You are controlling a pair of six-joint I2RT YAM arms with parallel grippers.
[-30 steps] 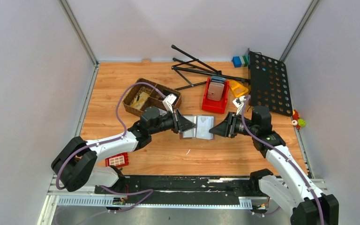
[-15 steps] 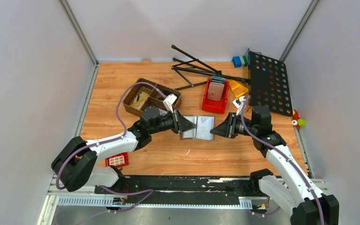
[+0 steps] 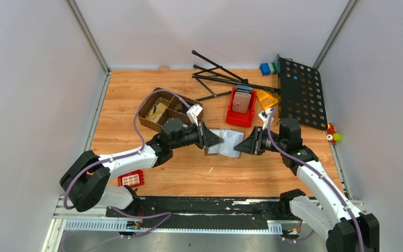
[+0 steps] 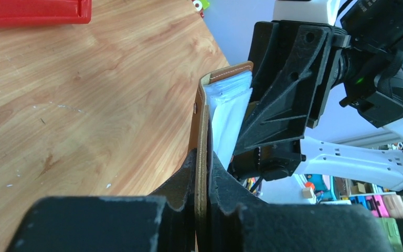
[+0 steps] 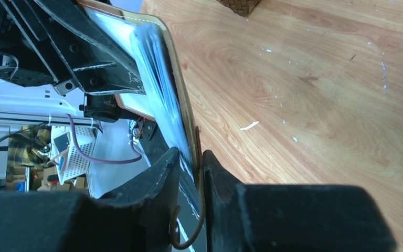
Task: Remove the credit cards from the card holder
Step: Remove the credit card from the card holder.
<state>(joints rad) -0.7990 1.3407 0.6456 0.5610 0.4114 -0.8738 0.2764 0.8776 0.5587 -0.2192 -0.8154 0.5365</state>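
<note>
The brown card holder hangs open above the table centre, its pale silvery sleeves facing up. My left gripper is shut on its left flap; in the left wrist view the brown leather edge runs up between my jaws, with the pale sleeves beside it. My right gripper is part open around its right flap; the right wrist view shows the brown edge and bluish sleeves between my jaws. No separate credit cards show; any cards are hidden in the sleeves.
A wicker basket stands back left. A red bin holding a pinkish-grey slab stands behind the holder. A black folded stand and a black perforated panel lie at the back right. A red block lies near left.
The left gripper has moved a little closer to the right one and the holder has shifted slightly between them; the left arm has shifted right.
</note>
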